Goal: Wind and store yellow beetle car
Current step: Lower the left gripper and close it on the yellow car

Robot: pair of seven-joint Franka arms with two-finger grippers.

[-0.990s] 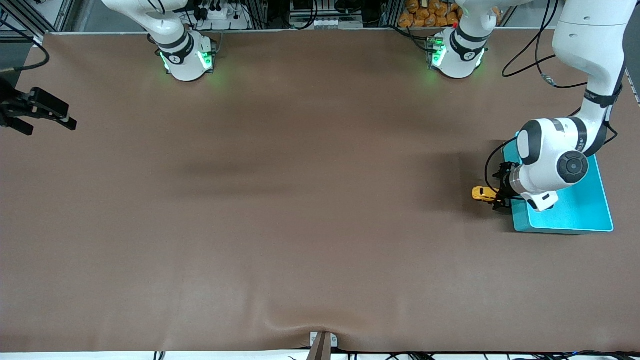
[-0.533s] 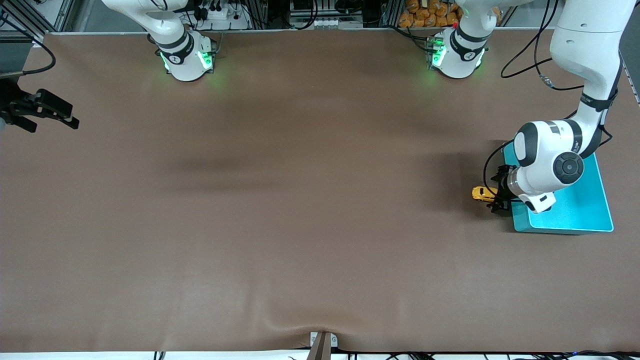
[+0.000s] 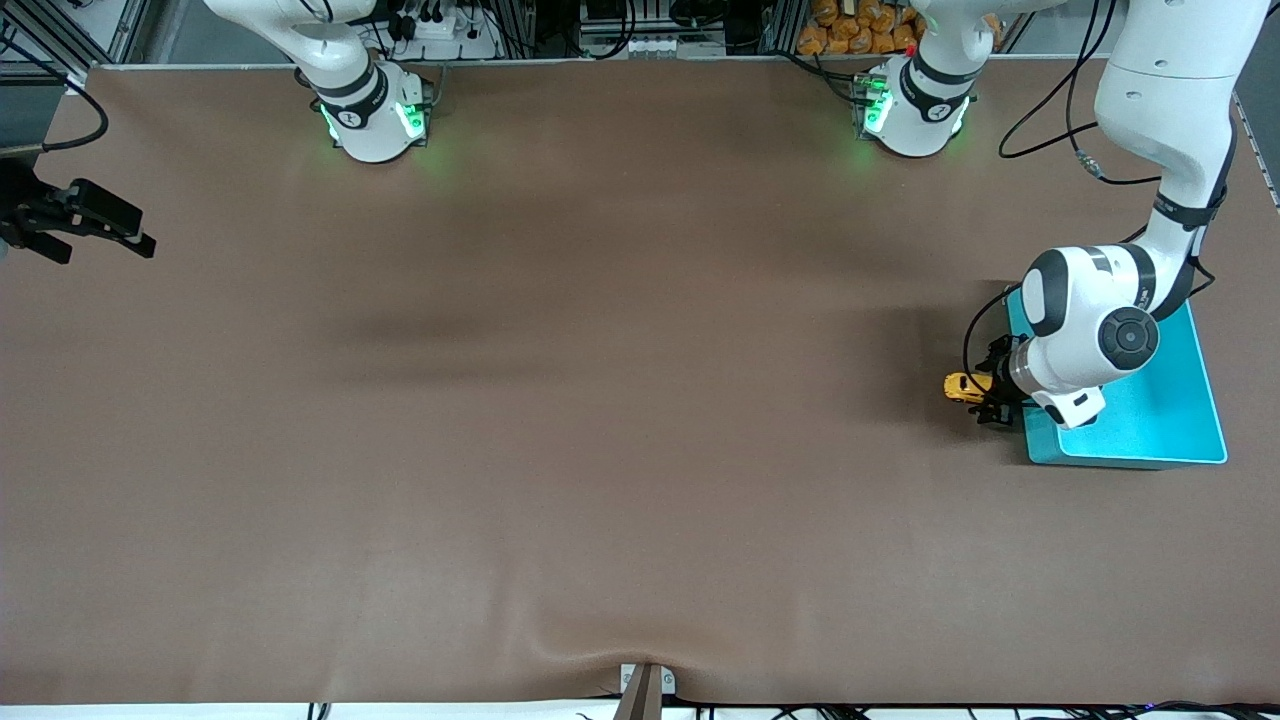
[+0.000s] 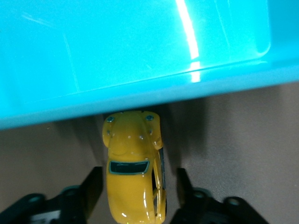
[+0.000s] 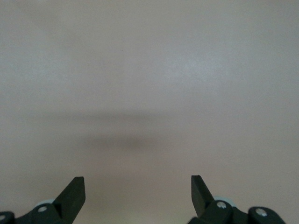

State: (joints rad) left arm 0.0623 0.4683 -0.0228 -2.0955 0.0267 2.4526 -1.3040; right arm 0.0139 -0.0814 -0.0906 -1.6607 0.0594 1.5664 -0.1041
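Note:
The yellow beetle car (image 3: 962, 386) stands on the brown table right beside the teal bin (image 3: 1180, 425), at the left arm's end. In the left wrist view the car (image 4: 133, 168) points its rounded nose at the bin's wall (image 4: 140, 100). My left gripper (image 3: 987, 400) is low over the car's rear, open, with one finger on each side (image 4: 138, 179) and a small gap to the body on both sides. My right gripper (image 3: 95, 225) is open and empty, waiting over the right arm's end of the table; its view (image 5: 138, 184) shows only bare table.
The teal bin's floor (image 4: 117, 42) shows nothing in it. The left arm's wrist and elbow (image 3: 1090, 320) hang over the bin. A small bracket (image 3: 645, 685) sits at the table edge nearest the front camera.
My left gripper has slid a little farther along the car, and the left arm's wrist has shifted with it. The car has not moved. The right gripper has barely drifted.

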